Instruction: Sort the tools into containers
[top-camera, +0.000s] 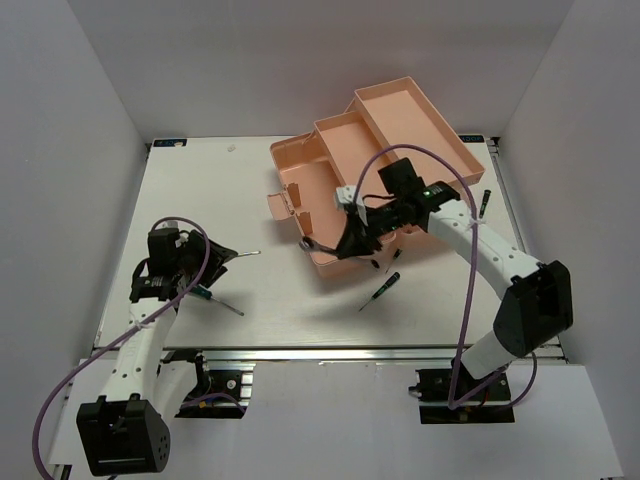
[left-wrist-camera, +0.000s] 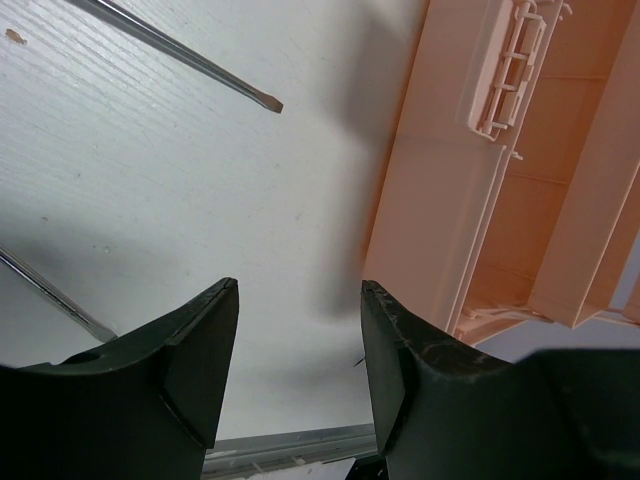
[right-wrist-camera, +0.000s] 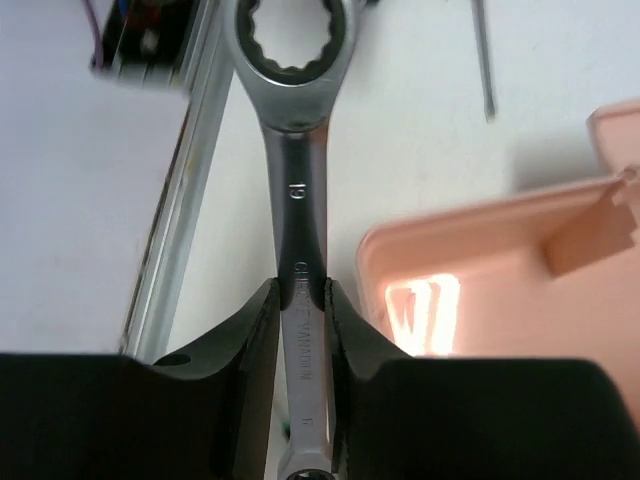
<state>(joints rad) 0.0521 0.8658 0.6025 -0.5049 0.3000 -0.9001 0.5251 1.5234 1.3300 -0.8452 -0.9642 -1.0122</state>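
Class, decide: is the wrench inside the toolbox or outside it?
Outside. The right gripper is shut on the wrench, holding it above the white table beside the toolbox corner.

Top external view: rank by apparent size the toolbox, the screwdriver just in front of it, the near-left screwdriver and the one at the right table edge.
1. toolbox, by far
2. screwdriver in front of it and near-left screwdriver: about alike, not ranked
3. right-edge screwdriver, smallest

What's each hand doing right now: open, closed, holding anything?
Left hand: open, holding nothing.
Right hand: closed on the silver metal combination wrench, gripping its shaft.
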